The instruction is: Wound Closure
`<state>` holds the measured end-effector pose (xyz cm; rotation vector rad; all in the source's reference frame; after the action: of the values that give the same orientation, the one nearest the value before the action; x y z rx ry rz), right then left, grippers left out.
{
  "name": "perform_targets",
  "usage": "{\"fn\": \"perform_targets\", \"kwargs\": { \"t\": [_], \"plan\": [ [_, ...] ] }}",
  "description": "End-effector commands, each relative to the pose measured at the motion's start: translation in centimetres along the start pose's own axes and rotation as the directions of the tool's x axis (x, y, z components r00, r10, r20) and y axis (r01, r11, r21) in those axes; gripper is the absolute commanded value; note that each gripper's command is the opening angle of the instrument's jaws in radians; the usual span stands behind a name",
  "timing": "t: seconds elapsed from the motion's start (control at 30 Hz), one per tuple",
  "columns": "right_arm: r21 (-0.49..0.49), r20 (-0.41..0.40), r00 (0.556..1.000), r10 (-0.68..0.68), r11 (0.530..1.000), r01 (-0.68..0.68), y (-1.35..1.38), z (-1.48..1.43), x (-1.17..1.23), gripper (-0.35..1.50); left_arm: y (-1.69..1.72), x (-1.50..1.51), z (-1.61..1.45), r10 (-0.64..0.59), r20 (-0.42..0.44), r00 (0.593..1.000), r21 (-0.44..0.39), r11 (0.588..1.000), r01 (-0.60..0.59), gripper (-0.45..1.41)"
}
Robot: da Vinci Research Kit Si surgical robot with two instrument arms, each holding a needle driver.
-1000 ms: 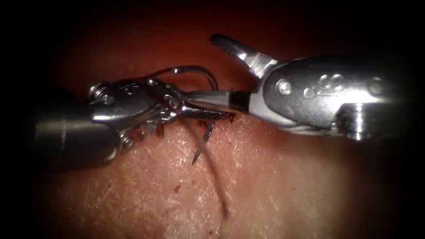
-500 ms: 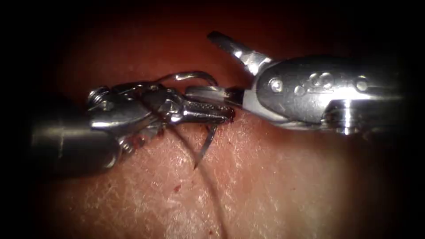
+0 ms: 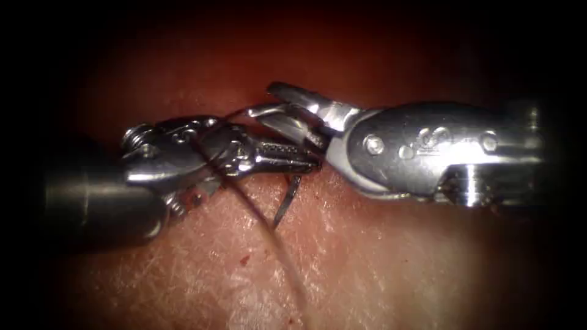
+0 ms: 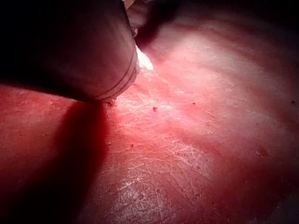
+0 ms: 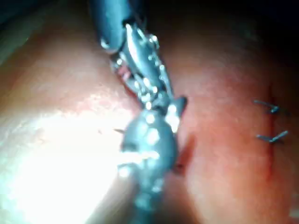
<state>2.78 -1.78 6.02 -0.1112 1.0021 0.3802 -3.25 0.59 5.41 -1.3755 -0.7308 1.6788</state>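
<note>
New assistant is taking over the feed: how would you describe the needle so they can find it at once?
Start at the left tool, reaching in over the tissue with shut jaws. The needle is clamped there. It is the thin silvery curve whose point hangs below those jaws, brighter and stiffer than the dark thread crossing beside it.

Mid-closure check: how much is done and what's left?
Done: two stitches cross the cut. In hand: the left tool grips the needle near mid-curve, tip free above the tissue, thread trailing; the right tool is open around its tail end. Left: the stretch of cut past those stitches looks unstitched.
</note>
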Motion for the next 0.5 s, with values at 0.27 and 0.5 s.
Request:
{"fn": "perform_targets", "kwargs": {
  "t": [0.27, 0.5],
  "plan": [
    [0.162, -0.262, 0.960, -0.095, 0.977, 0.141, 0.50, -0.30, -0.53, -0.35, -0.10, -0.16, 0.25, 0.044, 0.037, 0.998, 0.039, 0.998, -0.046, 1.08],
    [0.213, -0.426, 0.887, -0.179, 0.933, 0.290, 0.91, -0.65, -0.95, -0.35, -0.05, -0.27, 0.39, 0.050, 0.069, 0.996, 0.024, 0.998, -0.052, 0.89]
  ]
}}
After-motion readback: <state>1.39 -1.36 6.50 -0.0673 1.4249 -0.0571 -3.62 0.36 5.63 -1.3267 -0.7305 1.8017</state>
